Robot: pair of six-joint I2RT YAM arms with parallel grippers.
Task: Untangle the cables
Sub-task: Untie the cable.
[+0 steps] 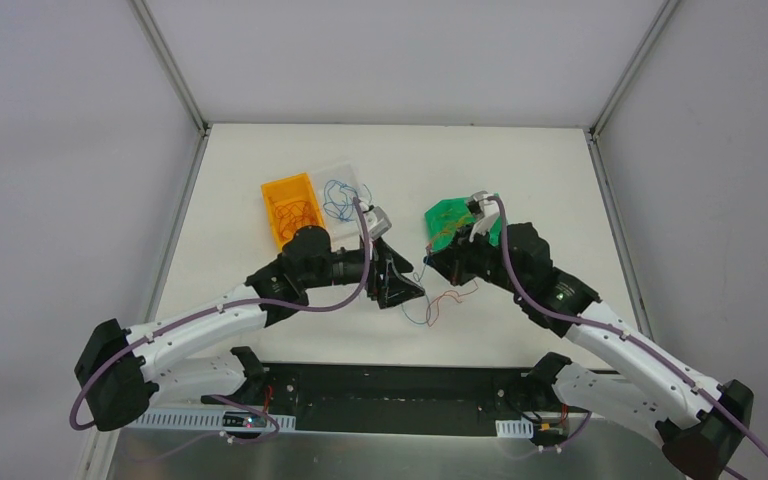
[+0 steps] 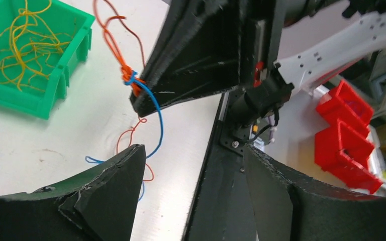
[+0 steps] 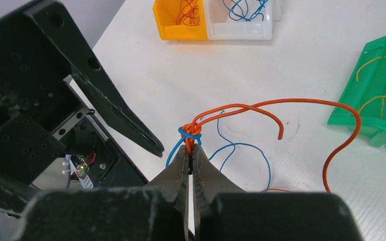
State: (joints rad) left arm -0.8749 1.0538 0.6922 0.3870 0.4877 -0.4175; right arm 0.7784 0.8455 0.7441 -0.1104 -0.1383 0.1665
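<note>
The cables [image 3: 191, 133] are a small knot of orange and blue wires held just above the white table. My right gripper [image 3: 191, 148] is shut on that knot. Long orange loops [image 3: 306, 103] and thin blue strands [image 3: 246, 147] trail from it onto the table. From above, the loose strands [image 1: 438, 300] lie between the two arms. My left gripper [image 2: 192, 150] is open with nothing between its fingers, just beside the knot [image 2: 133, 80]. It is also in the top view [image 1: 412, 290], close to the left of the right gripper [image 1: 436, 265].
At the back left stand an orange bin [image 1: 290, 210] holding reddish wires and a clear bin [image 1: 345, 188] holding blue wires. A green bin [image 1: 450, 222] with yellow wires sits behind the right gripper. Red bins [image 2: 349, 133] stand beyond the table's near edge.
</note>
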